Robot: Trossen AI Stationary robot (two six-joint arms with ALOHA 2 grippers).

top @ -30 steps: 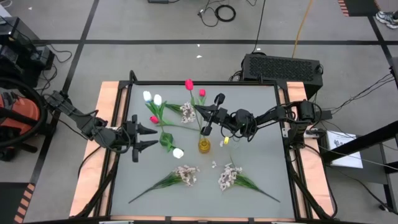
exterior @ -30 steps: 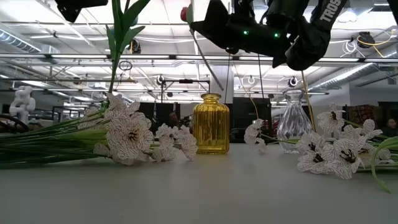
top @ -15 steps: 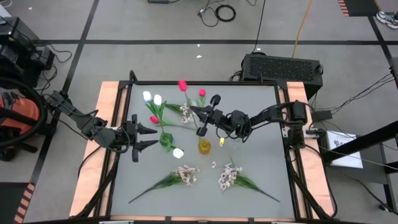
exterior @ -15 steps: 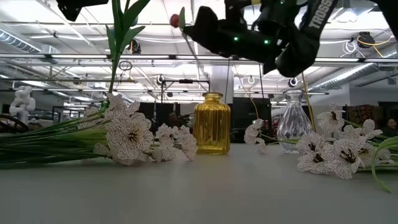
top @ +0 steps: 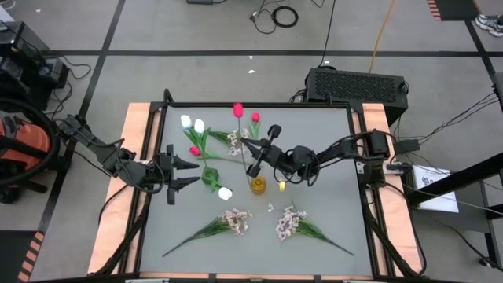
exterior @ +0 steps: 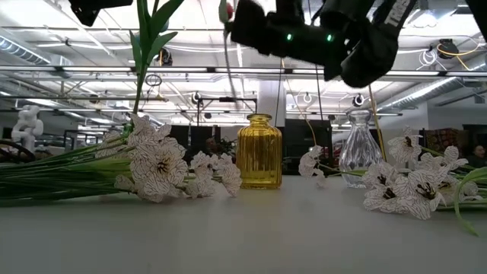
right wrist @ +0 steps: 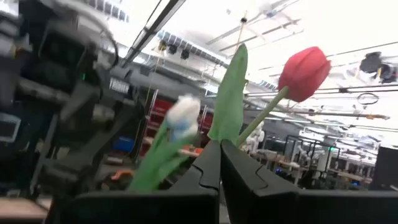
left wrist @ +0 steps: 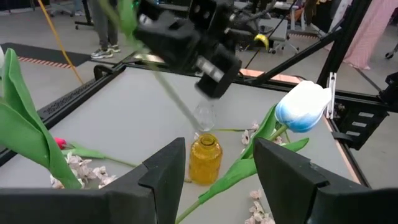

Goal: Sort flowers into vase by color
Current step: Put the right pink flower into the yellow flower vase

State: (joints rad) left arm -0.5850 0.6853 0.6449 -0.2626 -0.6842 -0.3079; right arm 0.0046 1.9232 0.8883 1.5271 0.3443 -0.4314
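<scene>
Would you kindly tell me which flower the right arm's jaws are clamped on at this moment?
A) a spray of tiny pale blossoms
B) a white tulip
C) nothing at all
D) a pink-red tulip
D: the right wrist view shows the right gripper shut on the green stem of a pink-red tulip, held above the amber vase.
</scene>
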